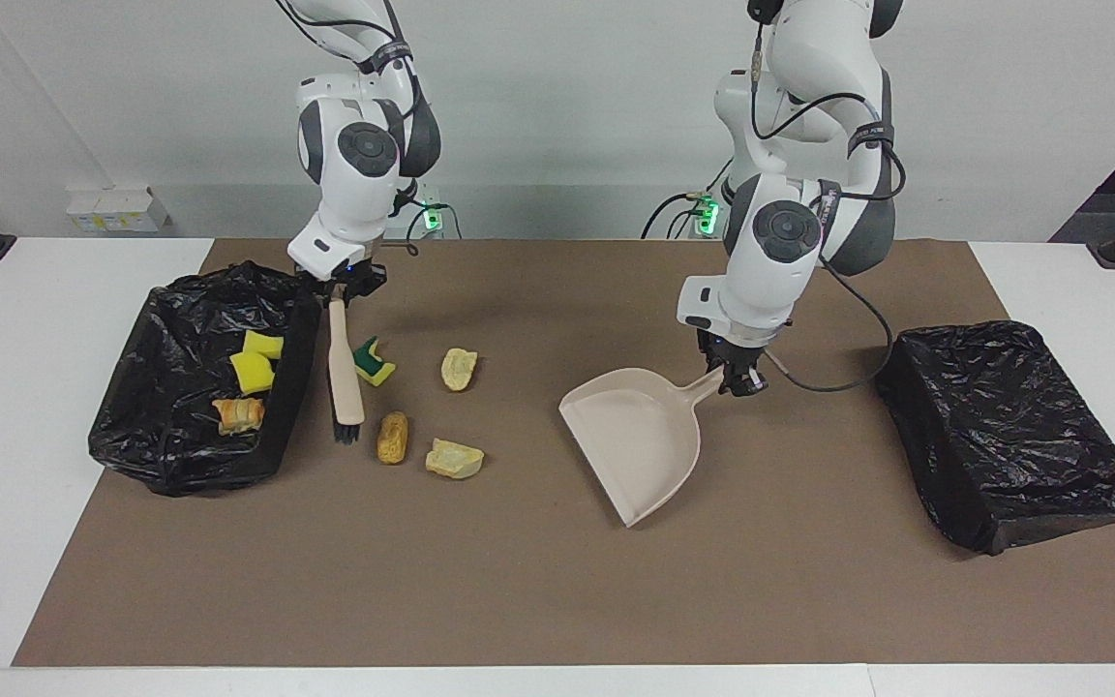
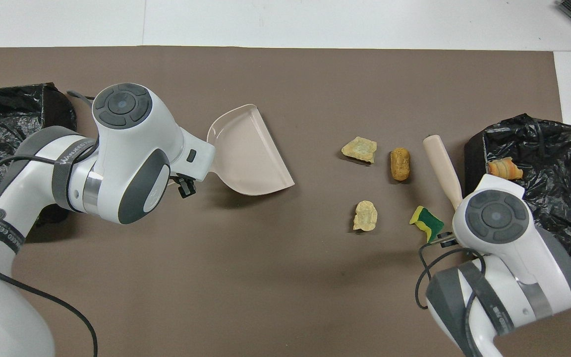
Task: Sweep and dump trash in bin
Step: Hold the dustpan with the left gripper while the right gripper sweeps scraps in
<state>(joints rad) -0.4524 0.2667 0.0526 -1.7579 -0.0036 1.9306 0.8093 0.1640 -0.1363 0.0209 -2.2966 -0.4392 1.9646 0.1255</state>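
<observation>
Right tool (image 1: 340, 290) grips brush (image 1: 345, 373) — left tool (image 1: 737, 378) grips dustpan (image 1: 635, 440).

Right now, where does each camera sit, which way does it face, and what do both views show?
Facing view: high across the table, facing the robots; both arms show in part, the left gripper holding the dustpan, the right gripper holding the brush.
Overhead view: above the robots' end, looking steeply down; only the arms' lower parts show.
Shared: dustpan, brush, four loose scraps such as the green sponge, and the open bin, half a turn apart.
</observation>
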